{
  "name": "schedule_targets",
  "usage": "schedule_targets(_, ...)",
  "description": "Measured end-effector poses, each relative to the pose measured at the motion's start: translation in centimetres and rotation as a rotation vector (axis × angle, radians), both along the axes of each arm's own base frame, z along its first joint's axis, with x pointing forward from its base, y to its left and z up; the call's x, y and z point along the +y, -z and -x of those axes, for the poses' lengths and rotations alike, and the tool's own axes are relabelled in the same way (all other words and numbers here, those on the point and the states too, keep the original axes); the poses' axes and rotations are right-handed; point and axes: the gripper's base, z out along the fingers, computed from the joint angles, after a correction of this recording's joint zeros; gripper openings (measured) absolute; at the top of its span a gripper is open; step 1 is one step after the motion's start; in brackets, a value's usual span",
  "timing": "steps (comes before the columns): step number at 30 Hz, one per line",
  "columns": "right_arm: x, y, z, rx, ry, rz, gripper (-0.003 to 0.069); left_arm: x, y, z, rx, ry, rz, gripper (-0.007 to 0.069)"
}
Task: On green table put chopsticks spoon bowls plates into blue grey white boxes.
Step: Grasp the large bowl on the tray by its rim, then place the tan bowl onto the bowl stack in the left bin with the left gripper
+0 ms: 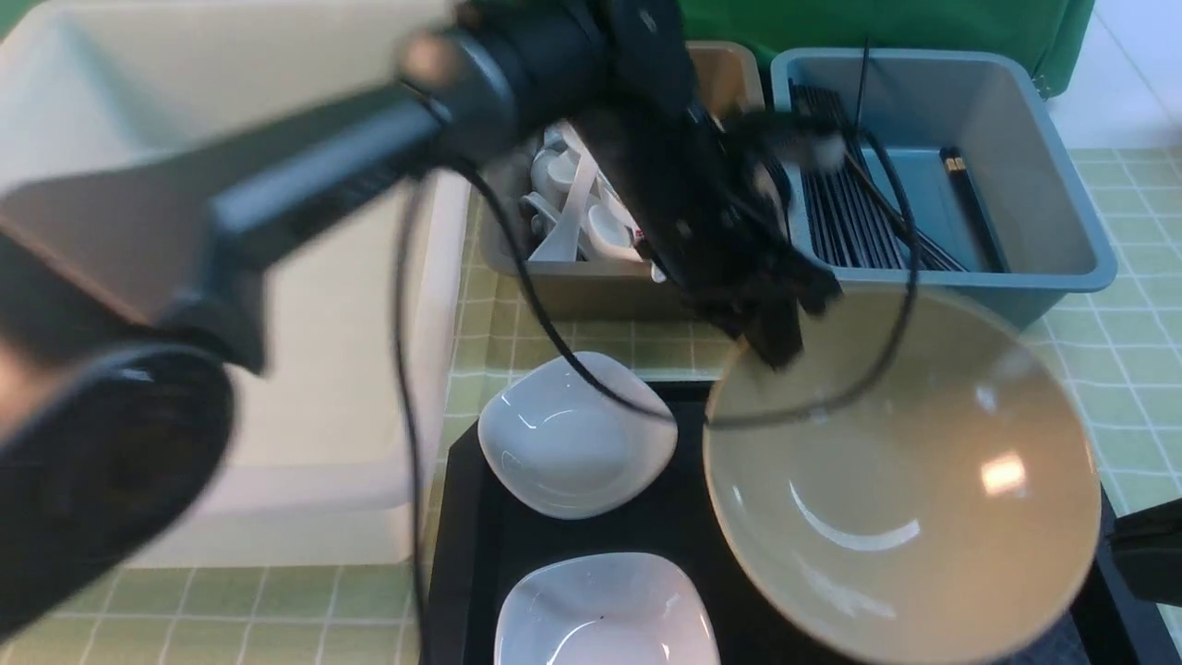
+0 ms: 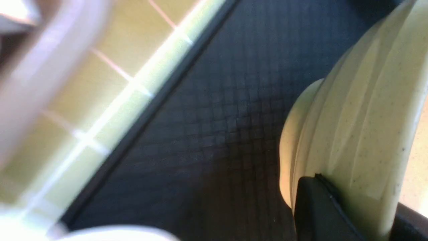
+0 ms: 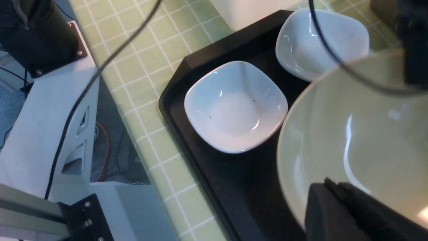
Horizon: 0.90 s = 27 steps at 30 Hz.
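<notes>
Looks roughly halfway. Seeing chopsticks (image 1: 859,212) down in the blue box (image 1: 1062,212) and spoons (image 1: 577,208) in the grey box (image 1: 591,296); can't pick out the red-tipped one, but calling both groups done. Working the bowl (image 1: 905,480) now: tilted above the black tray (image 1: 480,554) on the green surface (image 1: 1127,351), with left fingers (image 2: 314,214) clamped on its rim. Right fingers (image 3: 347,214) clenched at the opposite rim; can't confirm an actual grip. Left to do: bowl plus 2 plates (image 1: 577,434) sitting on the tray, presumably bound for the white box (image 1: 305,388).
</notes>
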Motion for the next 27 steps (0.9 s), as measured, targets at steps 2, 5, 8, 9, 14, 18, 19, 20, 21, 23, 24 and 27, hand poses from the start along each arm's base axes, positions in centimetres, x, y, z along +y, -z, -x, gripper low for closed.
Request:
schedule_targets(2, 0.0, -0.1, -0.1, -0.009, 0.006, -0.005, 0.0027, 3.2, -3.9, -0.3, -0.065, -0.066, 0.049, 0.0017)
schedule_targets(5, 0.1, -0.2, -0.2, -0.02, 0.009, -0.016, 0.0027, 6.8, -7.5, -0.4, -0.121, -0.149, 0.097, 0.0017)
schedule_targets(8, 0.4, -0.4, 0.0, -0.062, -0.054, -0.036, 0.0027, 13.3, -11.9, -0.4, -0.201, -0.307, 0.158, 0.0017)
schedule_targets(9, 0.5, -0.5, -0.1, -0.073, -0.069, -0.043, 0.0027, 14.7, -12.8, -0.1, -0.216, -0.339, 0.174, 0.0017)
schedule_targets(14, 1.7, -1.2, -1.2, -0.103, -0.11, -0.166, 0.0034, 26.1, -13.5, 2.4, -0.215, -0.653, 0.208, 0.0017)
schedule_targets(18, 2.2, -0.9, -2.4, -0.089, -0.101, -0.183, 0.0037, 32.0, -10.5, 4.5, -0.127, -0.827, 0.211, 0.0017)
schedule_targets(19, 2.3, -0.8, -2.7, -0.082, -0.102, -0.18, 0.0038, 33.7, -9.2, 5.0, -0.088, -0.887, 0.223, 0.0017)
schedule_targets(20, 2.3, -0.7, -2.8, -0.078, -0.103, -0.178, 0.0038, 35.4, -8.2, 5.5, -0.058, -0.943, 0.233, 0.0017)
schedule_targets(21, 2.4, -0.6, -3.0, -0.074, -0.105, -0.175, 0.0038, 36.5, -6.9, 5.9, -0.021, -0.991, 0.245, 0.0017)
schedule_targets(23, 2.4, -0.5, -3.2, -0.077, -0.109, -0.17, 0.004, 39.0, -4.8, 6.8, 0.019, -1.105, 0.259, 0.0017)
schedule_targets(24, 2.5, -0.5, -3.3, -0.078, -0.109, -0.169, 0.0041, 39.7, -3.9, 6.9, 0.026, -1.142, 0.255, 0.0017)
schedule_targets(27, 2.5, -0.5, -3.3, -0.081, -0.111, -0.17, 0.0044, 40.5, -2.4, 6.9, 0.032, -1.184, 0.204, 0.0017)
